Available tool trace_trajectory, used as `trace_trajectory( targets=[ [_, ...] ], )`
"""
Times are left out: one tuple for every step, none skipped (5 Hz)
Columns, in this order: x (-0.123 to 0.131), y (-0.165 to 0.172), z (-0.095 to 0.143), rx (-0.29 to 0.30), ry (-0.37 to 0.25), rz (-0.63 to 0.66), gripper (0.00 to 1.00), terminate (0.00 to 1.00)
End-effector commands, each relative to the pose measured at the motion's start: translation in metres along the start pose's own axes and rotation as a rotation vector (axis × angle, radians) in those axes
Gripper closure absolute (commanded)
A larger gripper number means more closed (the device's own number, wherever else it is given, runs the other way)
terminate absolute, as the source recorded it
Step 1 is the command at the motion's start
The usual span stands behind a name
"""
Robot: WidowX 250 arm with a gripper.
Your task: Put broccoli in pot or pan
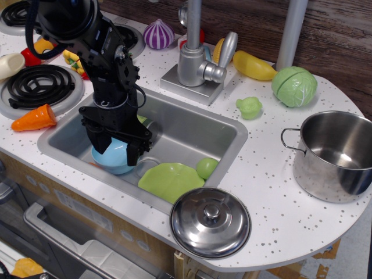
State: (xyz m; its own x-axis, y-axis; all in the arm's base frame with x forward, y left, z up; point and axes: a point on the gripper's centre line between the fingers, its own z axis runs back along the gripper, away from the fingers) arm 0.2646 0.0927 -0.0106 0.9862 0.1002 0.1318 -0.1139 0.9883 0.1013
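The broccoli (250,107), small, pale green and knobbly, lies on the white counter right of the sink, behind its far right corner. The steel pot (334,154) stands upright and empty at the counter's right edge. My gripper (117,148) hangs low in the left part of the sink (192,131), far left of the broccoli. Its fingers are spread, pointing down on either side of a light blue bowl (114,160). I cannot tell whether they touch it.
A green plate (170,180) and a small green ball (206,168) lie in the sink. The steel lid (210,222) sits on the front counter. A cabbage (294,86), a yellow toy (253,65) and the faucet (195,58) stand behind. A carrot (35,119) lies left.
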Motion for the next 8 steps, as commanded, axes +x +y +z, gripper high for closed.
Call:
trace_trajectory(
  targets=[
    [0.000, 0.000, 0.000, 0.000, 0.000, 0.000, 0.00, 0.00],
    [0.025, -0.032, 0.035, 0.000, 0.025, 0.038, 0.00, 0.00],
    [0.053, -0.068, 0.068, -0.027, 0.030, 0.042, 0.00, 0.00],
    [0.081, -0.108, 0.089, 0.019, -0.009, 0.058, 0.00, 0.00],
    [0.100, -0.121, 0.102, 0.037, -0.039, 0.063, 0.00, 0.00],
    [0.116, -0.127, 0.095, 0.043, -0.036, 0.062, 0.00, 0.00],
    [0.130, -0.119, 0.078, 0.020, -0.071, 0.030, 0.00, 0.00],
    [0.142, -0.119, 0.069, 0.031, -0.094, 0.041, 0.00, 0.00]
  ],
)
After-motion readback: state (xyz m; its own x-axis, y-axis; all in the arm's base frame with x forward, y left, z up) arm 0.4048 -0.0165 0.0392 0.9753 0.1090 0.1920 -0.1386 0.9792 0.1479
